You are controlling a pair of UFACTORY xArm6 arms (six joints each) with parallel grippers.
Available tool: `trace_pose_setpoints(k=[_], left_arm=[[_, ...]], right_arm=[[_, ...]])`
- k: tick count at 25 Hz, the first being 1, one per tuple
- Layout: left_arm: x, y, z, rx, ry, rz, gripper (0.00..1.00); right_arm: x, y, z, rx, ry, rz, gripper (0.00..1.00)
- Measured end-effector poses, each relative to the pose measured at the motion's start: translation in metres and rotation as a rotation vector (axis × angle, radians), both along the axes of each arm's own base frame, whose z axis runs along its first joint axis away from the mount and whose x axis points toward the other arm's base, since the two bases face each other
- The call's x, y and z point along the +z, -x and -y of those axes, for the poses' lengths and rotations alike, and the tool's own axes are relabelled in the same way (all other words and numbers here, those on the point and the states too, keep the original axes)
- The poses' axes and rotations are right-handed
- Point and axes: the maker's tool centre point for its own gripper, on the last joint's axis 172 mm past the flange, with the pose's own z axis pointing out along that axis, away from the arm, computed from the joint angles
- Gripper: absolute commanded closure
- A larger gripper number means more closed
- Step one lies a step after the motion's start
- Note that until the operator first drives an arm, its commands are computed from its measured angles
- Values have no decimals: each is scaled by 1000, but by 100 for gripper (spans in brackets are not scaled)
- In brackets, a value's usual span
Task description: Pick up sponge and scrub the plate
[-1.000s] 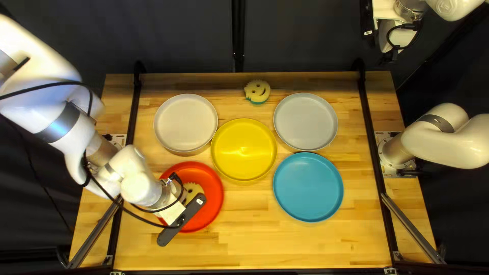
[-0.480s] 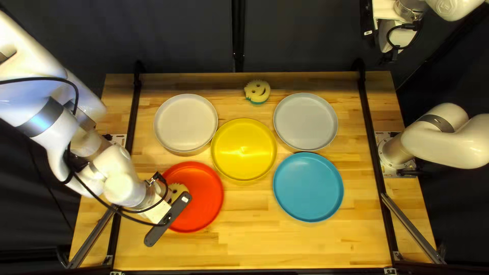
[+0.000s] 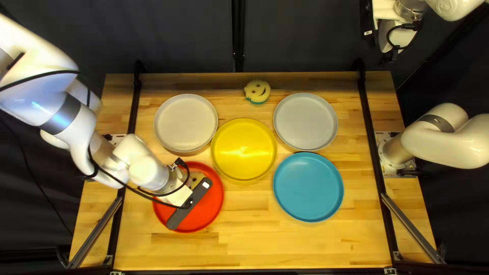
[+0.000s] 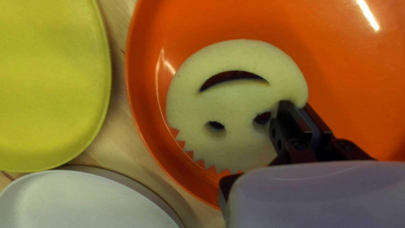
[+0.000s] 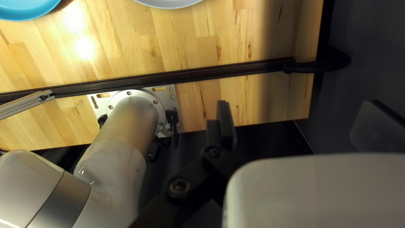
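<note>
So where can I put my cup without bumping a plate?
The table is bare along its near edge, in front of the orange plate and the blue plate. The middle is crowded: the yellow plate sits tight among four others.

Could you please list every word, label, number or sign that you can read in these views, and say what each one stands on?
No text here can be read.
The white tag on the black bar at the left arm's wrist: too small to read.
The faint mark on the right arm: too faint to read.
The sponge in the orange plate: only a cut-out smiling face, no letters.
</note>
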Motion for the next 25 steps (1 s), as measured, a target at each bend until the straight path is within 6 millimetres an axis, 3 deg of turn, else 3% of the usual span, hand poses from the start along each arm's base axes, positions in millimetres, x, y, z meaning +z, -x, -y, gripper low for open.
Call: trace_pose_setpoints(k=[13, 25], left_arm=[[-2, 40, 0, 21, 18, -17, 100], [8, 61, -4, 54, 16, -34, 100]], right_arm=[[0, 0, 0, 0, 0, 0, 0], [0, 0, 0, 0, 0, 0, 0]])
